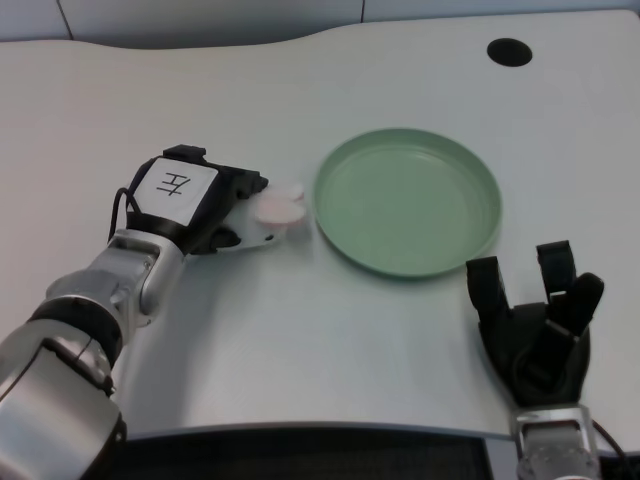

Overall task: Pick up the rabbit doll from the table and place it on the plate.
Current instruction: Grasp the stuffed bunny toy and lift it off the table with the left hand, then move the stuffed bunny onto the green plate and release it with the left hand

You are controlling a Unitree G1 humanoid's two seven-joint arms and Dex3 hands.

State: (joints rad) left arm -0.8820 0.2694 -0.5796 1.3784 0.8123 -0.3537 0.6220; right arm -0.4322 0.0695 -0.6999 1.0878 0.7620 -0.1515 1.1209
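The rabbit doll (281, 208), small, pink and white, sits just left of the green plate (345, 235), almost touching its rim. My left hand (200, 202), black with a white label on its back, reaches in from the left and its fingers close around the doll's near end. The doll's far end sticks out past the fingertips toward the plate. I cannot tell whether the doll is resting on the table or lifted slightly. Nothing lies on the plate.
The white table (300, 330) has a curved far edge and a black round hole (509, 51) at the back right. My right hand (538, 325) rests near the front edge, below the plate's right side.
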